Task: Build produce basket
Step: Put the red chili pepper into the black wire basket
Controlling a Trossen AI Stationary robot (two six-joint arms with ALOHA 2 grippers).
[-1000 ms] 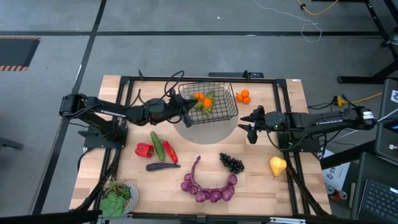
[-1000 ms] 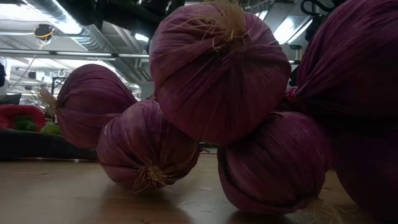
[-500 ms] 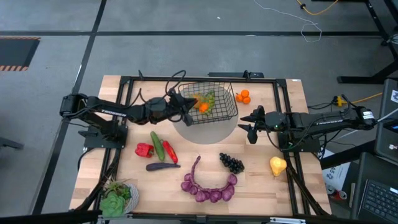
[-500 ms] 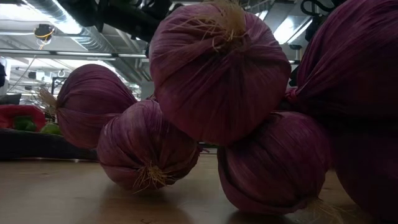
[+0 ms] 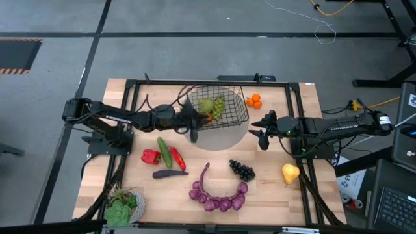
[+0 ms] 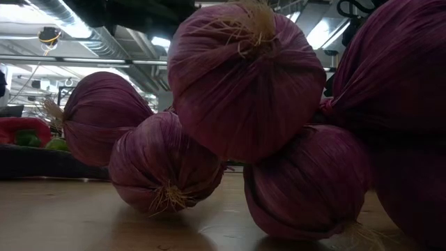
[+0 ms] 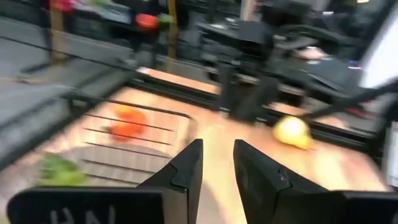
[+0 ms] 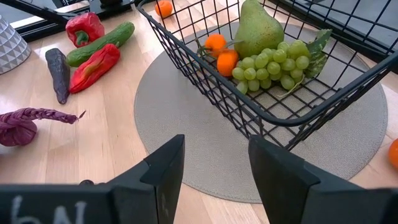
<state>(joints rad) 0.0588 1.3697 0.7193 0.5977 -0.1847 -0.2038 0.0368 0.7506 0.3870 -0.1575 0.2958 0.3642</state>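
Note:
The black wire basket [image 5: 229, 112] [image 8: 273, 118] stands on a round grey mat [image 5: 214, 138]. In it lie a green pear [image 5: 206, 105] [image 8: 258, 28], green grapes [image 8: 270, 65] and oranges [image 8: 222, 55]. My left gripper [image 5: 197, 121] [image 7: 217, 155] is at the basket's left side, level and pointing toward the table's right. It is open, with a narrow gap and nothing between its fingers. My right gripper [image 5: 262, 130] [image 8: 214, 155] waits open to the right of the mat, aimed at the basket.
On the wood lie two red peppers [image 5: 151, 156], a cucumber [image 5: 164, 153], an aubergine [image 5: 169, 173], a purple string of onions [image 5: 218, 195] [image 6: 244, 84], dark grapes [image 5: 242, 170], a yellow pear [image 5: 290, 173] and more oranges [image 5: 254, 101]. A lettuce plate [image 5: 122, 207] sits near left.
My left gripper stayed nearly still over the basket's left rim, then moved toward the near edge. The oranges, which showed at its fingers half a second ago, now lie in the basket beside the grapes, clear of the gripper.

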